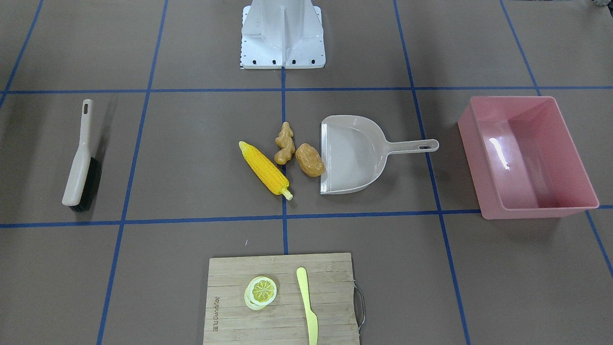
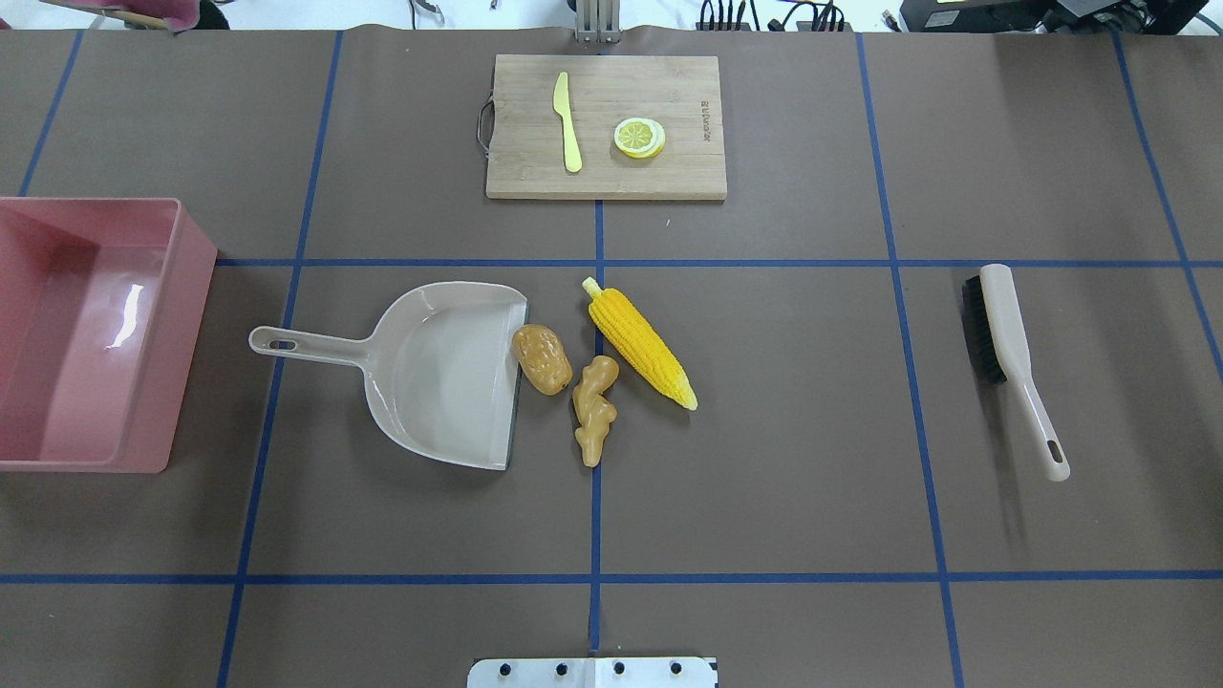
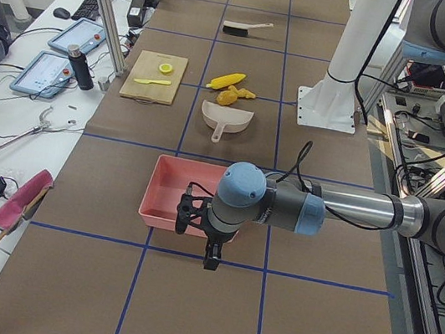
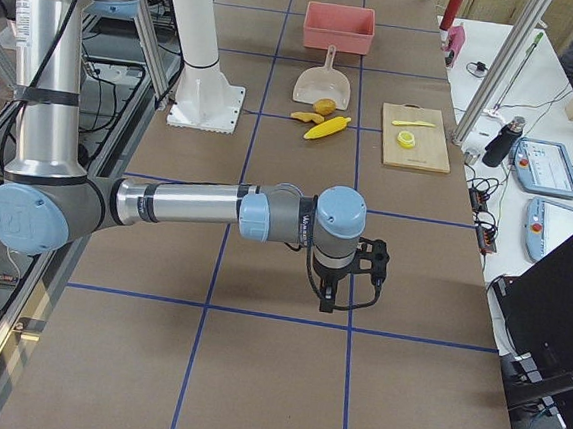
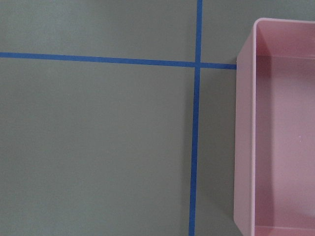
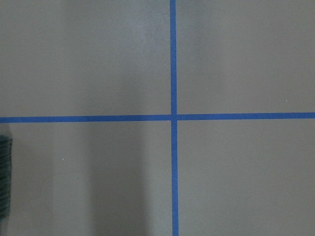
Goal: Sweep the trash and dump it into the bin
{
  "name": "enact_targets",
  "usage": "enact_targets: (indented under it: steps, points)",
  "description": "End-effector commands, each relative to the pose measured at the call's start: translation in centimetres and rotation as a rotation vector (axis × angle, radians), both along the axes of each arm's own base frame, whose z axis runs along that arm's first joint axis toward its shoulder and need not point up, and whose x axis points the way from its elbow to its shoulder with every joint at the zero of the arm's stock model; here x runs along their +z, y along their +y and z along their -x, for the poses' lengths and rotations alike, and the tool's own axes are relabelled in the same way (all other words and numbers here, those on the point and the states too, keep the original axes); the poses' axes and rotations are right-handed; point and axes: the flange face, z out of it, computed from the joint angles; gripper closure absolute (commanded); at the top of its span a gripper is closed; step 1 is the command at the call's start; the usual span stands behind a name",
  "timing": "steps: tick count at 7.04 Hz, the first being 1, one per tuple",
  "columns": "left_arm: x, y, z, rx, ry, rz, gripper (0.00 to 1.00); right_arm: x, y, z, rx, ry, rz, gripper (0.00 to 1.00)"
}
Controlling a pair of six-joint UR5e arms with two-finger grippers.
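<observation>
Nothing swept yet: the trash (image 2: 542, 359) lies at the mouth of the dustpan (image 2: 439, 382), so next I fetch the brush (image 2: 1003, 330) — whether my left gripper (image 3: 212, 259) or right gripper (image 4: 327, 300) is parted, I cannot tell.

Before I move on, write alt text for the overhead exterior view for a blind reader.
A potato, ginger root and corn cob lie mid-table beside the open mouth of a beige dustpan, none inside it. An empty pink bin sits at the left, a brush at the right, and a cutting board with a knife and lemon slice at the top.
</observation>
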Motion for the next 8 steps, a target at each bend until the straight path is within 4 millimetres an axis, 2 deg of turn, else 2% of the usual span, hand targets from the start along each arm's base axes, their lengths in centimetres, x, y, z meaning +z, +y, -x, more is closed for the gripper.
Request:
enact_targets:
  steps: [1, 3, 4, 6, 7, 8]
  points:
    - [0.8, -1.5, 0.0, 0.002, 0.004, 0.001, 0.01, -0.1, -0.1, 0.0, -0.001, -0.003, -0.003, 0.00]
    - [0.0, -2.2, -0.1, 0.010, 0.002, -0.022, 0.01, 0.2, 0.1, 0.0, -0.001, -0.007, 0.003, 0.00]
    - [-2.0, -3.8, -1.3, 0.045, -0.003, -0.085, 0.01, 0.0, 0.2, 0.1, -0.001, -0.013, 0.002, 0.00]
    - [-6.3, -7.3, -7.2, 0.174, -0.040, -0.343, 0.01, 0.2, 0.2, -0.1, 0.010, -0.008, 0.017, 0.00]
    - [-8.4, -9.5, -10.6, 0.233, -0.069, -0.398, 0.01, 0.5, 0.4, -0.1, 0.011, -0.013, 0.030, 0.00]
    - [-11.7, -10.1, -14.9, 0.295, -0.105, -0.465, 0.01, 1.6, 0.4, 0.0, 0.010, -0.020, 0.054, 0.00]
